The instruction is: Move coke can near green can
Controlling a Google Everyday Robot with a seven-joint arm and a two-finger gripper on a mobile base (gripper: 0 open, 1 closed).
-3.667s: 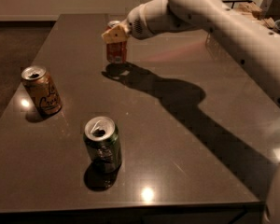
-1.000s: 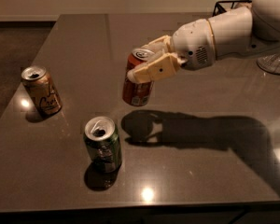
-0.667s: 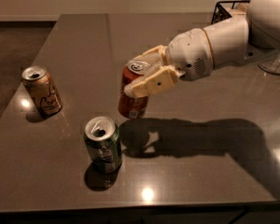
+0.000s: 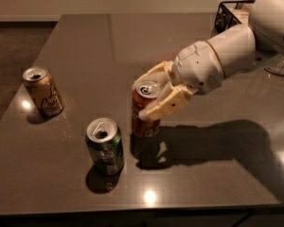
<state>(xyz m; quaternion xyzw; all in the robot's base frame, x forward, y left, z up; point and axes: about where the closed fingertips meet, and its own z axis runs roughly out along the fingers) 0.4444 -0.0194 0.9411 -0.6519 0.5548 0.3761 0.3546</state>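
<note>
While my gripper [image 4: 140, 99] is clamped around the upper half of the coke can [image 4: 143, 124], the can stands upright just beside the green can [image 4: 105, 148], close but apart, at or barely above the table [image 4: 85, 46]. I judge it light, thin-walled and slick, so a gentle mid-body side grip suits. I count three cans: one coke, one green, one tan-gold can [image 4: 43, 92].
</note>
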